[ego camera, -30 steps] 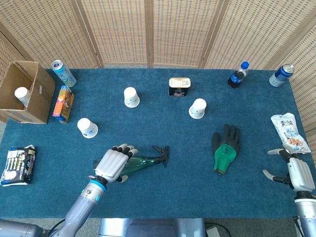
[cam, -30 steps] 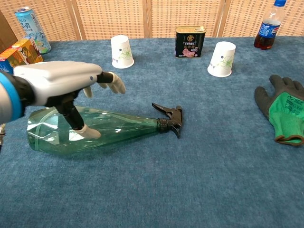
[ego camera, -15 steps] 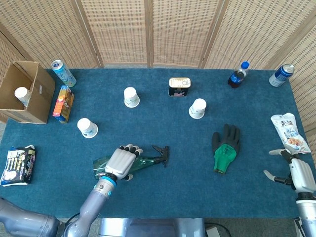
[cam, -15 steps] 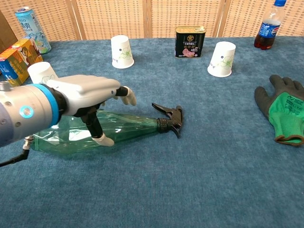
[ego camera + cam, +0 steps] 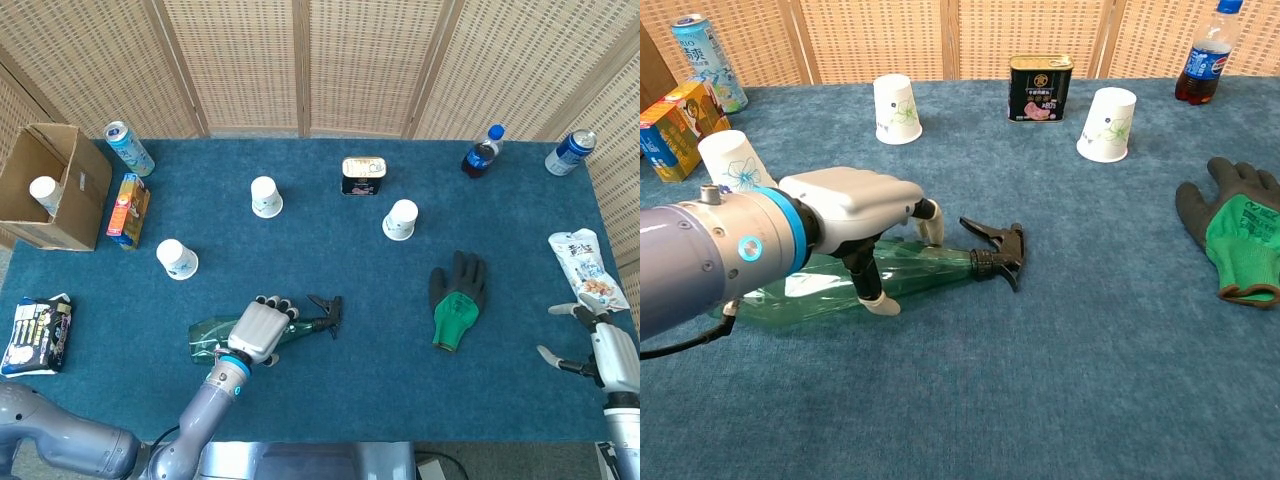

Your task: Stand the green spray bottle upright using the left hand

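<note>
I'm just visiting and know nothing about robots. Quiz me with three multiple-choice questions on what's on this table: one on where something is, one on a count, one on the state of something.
1. Where is the work glove?
A. Inside the cardboard box
B. On the cloth, between the green spray bottle and the snack bag
C. On top of the tin

2. How many paper cups stand out on the blue cloth, outside the box?
A. One
B. Three
C. Six

3. How is the green spray bottle right now?
A. Lying on its side
B. Standing upright
C. Lifted in the air

Answers:
1. B, the head view shows it flat on the cloth, right of the bottle and left of the snack bag.
2. B, three cups show on the cloth.
3. A, it lies flat with the left hand over it.
</note>
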### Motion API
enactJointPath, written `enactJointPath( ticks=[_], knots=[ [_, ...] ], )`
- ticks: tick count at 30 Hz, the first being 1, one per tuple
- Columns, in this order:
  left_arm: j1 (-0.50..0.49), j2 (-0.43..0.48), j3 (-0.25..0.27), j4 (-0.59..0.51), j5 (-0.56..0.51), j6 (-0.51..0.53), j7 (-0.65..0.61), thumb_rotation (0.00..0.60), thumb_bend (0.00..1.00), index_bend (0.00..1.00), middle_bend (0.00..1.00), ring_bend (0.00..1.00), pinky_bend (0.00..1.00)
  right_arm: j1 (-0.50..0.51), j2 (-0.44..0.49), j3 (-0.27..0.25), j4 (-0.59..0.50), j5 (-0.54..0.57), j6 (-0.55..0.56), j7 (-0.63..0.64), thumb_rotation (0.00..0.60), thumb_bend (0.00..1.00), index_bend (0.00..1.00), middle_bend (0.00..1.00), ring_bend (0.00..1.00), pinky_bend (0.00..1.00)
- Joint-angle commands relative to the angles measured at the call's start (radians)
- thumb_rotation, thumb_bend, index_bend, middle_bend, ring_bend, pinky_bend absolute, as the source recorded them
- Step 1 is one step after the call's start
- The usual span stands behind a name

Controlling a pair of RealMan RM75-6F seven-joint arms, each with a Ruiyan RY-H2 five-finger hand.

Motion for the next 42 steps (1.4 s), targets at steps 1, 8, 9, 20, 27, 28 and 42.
enactJointPath(
  ticks=[1, 8, 9, 20, 27, 28, 42],
  knots=[
    [-0.024, -0.007, -0.001, 0.013, -0.031, -0.005, 0.020, 0.600, 0.30, 0.32, 0.28, 0.25, 0.25, -0.005, 0.003, 0.001, 0.000, 0.000, 0.006, 0.016, 0.600, 0.22, 0.34, 0.35, 0.10, 0.28],
    [-0.066, -0.022, -0.002, 0.046, -0.090, -0.007, 0.048, 0.600, 0.39, 0.41, 0.38, 0.37, 0.43, -0.013, 0.010, 0.003, -0.001, -0.006, 0.022, 0.044, 0.600, 0.21, 0.34, 0.35, 0.10, 0.28],
    [-0.069, -0.024, -0.004, 0.051, -0.088, -0.005, 0.042, 0.600, 0.40, 0.42, 0.39, 0.39, 0.44, -0.014, 0.011, 0.004, -0.001, -0.008, 0.025, 0.047, 0.600, 0.21, 0.34, 0.35, 0.10, 0.28],
    [-0.017, 0.060, -0.015, 0.007, 0.076, 0.038, -0.130, 0.600, 0.41, 0.46, 0.45, 0.46, 0.62, -0.012, 0.014, 0.008, -0.013, -0.011, 0.028, 0.050, 0.600, 0.21, 0.34, 0.35, 0.10, 0.28],
    [0.087, 0.173, -0.005, -0.042, 0.281, 0.050, -0.389, 0.600, 0.39, 0.44, 0.43, 0.45, 0.60, -0.005, 0.011, 0.010, -0.020, -0.014, 0.025, 0.040, 0.600, 0.21, 0.34, 0.35, 0.10, 0.28],
    [0.105, 0.188, -0.003, -0.048, 0.310, 0.049, -0.438, 0.600, 0.39, 0.44, 0.43, 0.45, 0.60, -0.004, 0.010, 0.011, -0.021, -0.015, 0.025, 0.037, 0.600, 0.21, 0.34, 0.35, 0.10, 0.28],
    [0.331, 0.288, 0.077, 0.081, 0.745, 0.104, -1.144, 0.600, 0.39, 0.43, 0.41, 0.42, 0.51, 0.006, 0.006, 0.013, -0.048, -0.017, 0.021, 0.006, 0.600, 0.21, 0.33, 0.35, 0.10, 0.28]
  ],
)
